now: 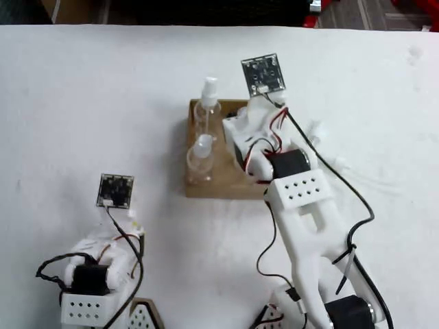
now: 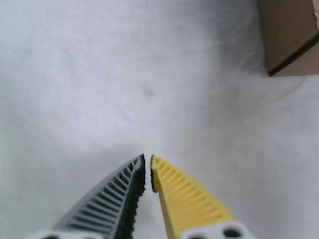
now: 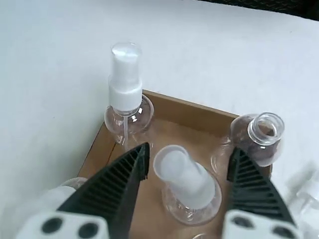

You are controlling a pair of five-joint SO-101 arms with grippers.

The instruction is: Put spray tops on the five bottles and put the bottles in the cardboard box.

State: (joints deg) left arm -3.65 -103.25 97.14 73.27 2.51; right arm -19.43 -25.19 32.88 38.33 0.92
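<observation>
White table [image 1: 82, 103] carries it all. Toward its front-left corner the left claw [image 2: 148, 172] hangs pressed together, empty. Mid-table, the cardboard box [image 1: 226, 186] holds a capped bottle [image 3: 192, 196], with the right claw [image 3: 189, 154] spread around it. Letting go probably wants a straight lift, clear of the neighbouring spray top [image 3: 124, 74]. That bottle is clear, round-bodied and white-capped.

White table [image 1: 103, 82], dark floor [image 1: 206, 10] beyond its edge.

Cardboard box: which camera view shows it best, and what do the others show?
The high view: the cardboard box is seen from above with most of its outline, though the right arm covers one side. The right wrist view shows its floor and far rim close up; the left wrist view catches one corner.
</observation>
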